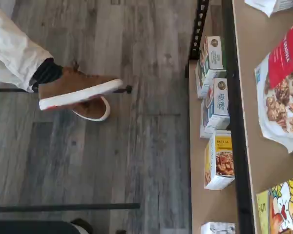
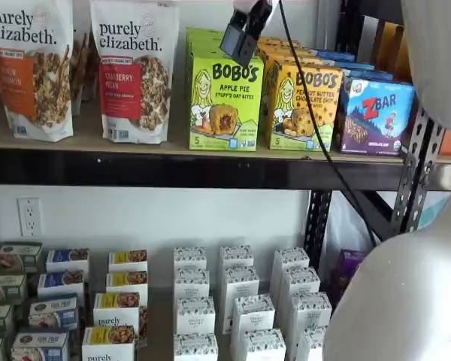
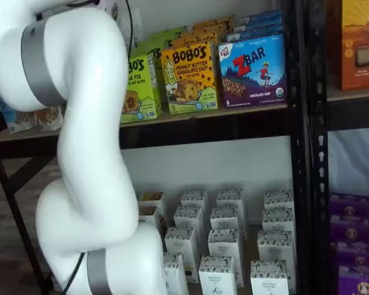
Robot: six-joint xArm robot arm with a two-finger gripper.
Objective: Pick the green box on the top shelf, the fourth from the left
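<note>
The green box (image 2: 224, 98) is a lime-green Bobo's Apple Pie carton. It stands upright at the front of the top shelf (image 2: 135, 167), between a granola bag and an orange-yellow Bobo's box. In a shelf view the arm hides its left part (image 3: 140, 86). The wrist view shows one corner of it with the cartoon girl (image 1: 283, 207) on the tan board (image 1: 251, 73). My gripper (image 2: 244, 36) hangs from the top edge of a shelf view with a cable beside it, just above and in front of the box's top. Its black fingers show no plain gap and hold nothing.
Purely Elizabeth granola bags (image 2: 134, 68) stand left of the green box. An orange-yellow Bobo's box (image 2: 304, 101) and a blue Zbar box (image 2: 376, 113) stand to its right. Small cartons (image 2: 233, 301) fill the lower level. A person's brown shoe (image 1: 78, 92) is on the floor near the rack.
</note>
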